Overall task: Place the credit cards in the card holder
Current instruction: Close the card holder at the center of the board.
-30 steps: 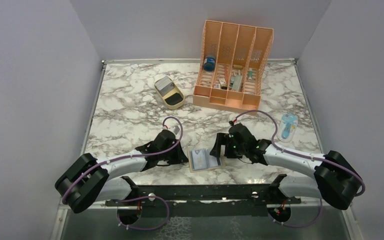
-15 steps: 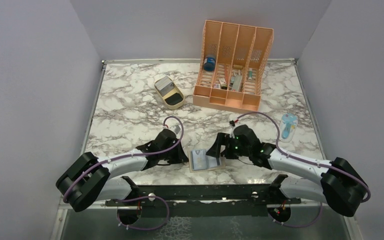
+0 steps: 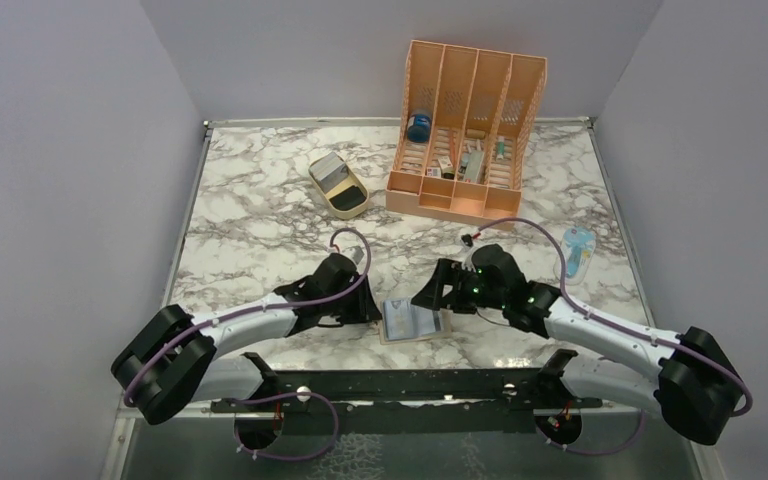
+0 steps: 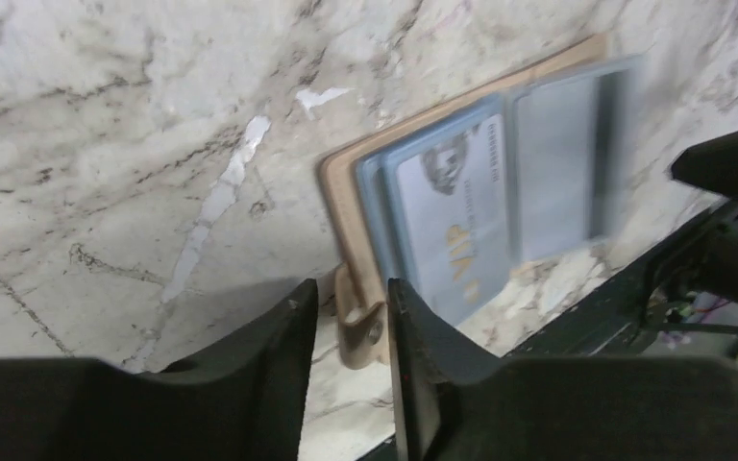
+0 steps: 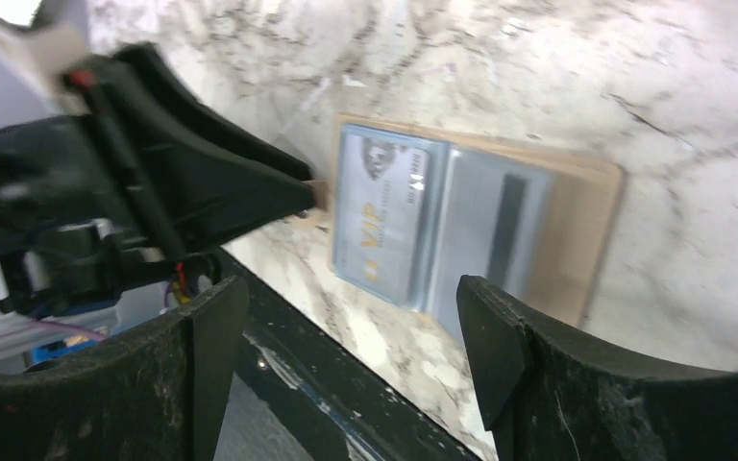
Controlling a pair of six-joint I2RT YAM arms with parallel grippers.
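Note:
The card holder (image 3: pixel 412 322) lies open near the table's front edge, a tan wallet (image 5: pixel 586 216) with light-blue pockets. A silver credit card marked VIP (image 4: pixel 452 226) sits in one pocket, and a grey card with a dark stripe (image 4: pixel 557 168) sits in the other; the right wrist view shows both, the VIP card (image 5: pixel 384 216) and the striped card (image 5: pixel 495 235). My left gripper (image 4: pixel 351 298) is open at the wallet's left edge. The snap tab (image 4: pixel 360 331) lies between its fingers, with a gap on one side. My right gripper (image 5: pixel 351 298) stands wide open and empty at the wallet's right side (image 3: pixel 430 297).
A tan oval tray (image 3: pixel 340 187) at mid-left holds a grey and a dark card-like piece. The big orange slotted organizer (image 3: pixel 465 135) with small items stands at the back. A light-blue object (image 3: pixel 576 252) lies at the right. The black frame rail (image 3: pixel 400 385) runs just below the wallet.
My left jaws have parted from their tight hold on the snap tab. My right gripper has risen, away from the wallet, and narrowed slightly.

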